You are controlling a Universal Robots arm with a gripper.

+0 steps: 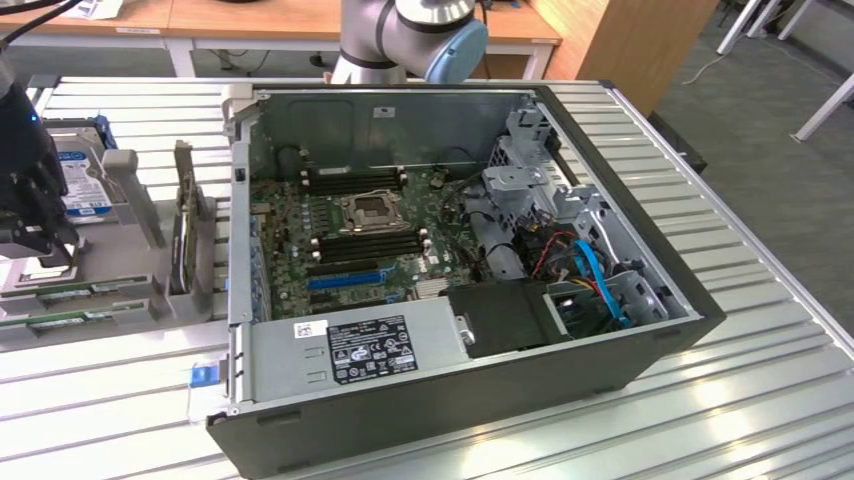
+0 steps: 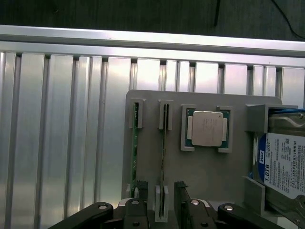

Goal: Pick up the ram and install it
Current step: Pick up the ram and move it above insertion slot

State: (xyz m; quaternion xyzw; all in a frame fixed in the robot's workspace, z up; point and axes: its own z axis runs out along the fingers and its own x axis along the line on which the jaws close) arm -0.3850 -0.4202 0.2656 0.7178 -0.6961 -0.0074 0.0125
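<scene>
Two thin green ram sticks stand on edge in a grey fixture (image 2: 209,176), one (image 2: 135,148) beside the other (image 2: 163,152). My gripper (image 2: 161,209) is open low over the fixture's near end. Its dark fingers (image 2: 182,205) stand apart on either side of the second stick without touching it. In the exterior view the gripper (image 1: 30,215) hangs over the fixture (image 1: 127,265) at that view's far left, where the green ram edges (image 1: 74,318) lie. The open computer case (image 1: 441,290) holds the motherboard with black memory slots (image 1: 367,245) beside the processor socket (image 1: 367,210).
On the fixture a processor chip (image 2: 206,129) sits next to the ram, and a blue-labelled hard drive (image 2: 286,164) stands beyond it. The case has a power supply (image 1: 374,350), drive cages (image 1: 534,190) and cables (image 1: 587,270). Ribbed aluminium table (image 2: 57,133) surrounds everything.
</scene>
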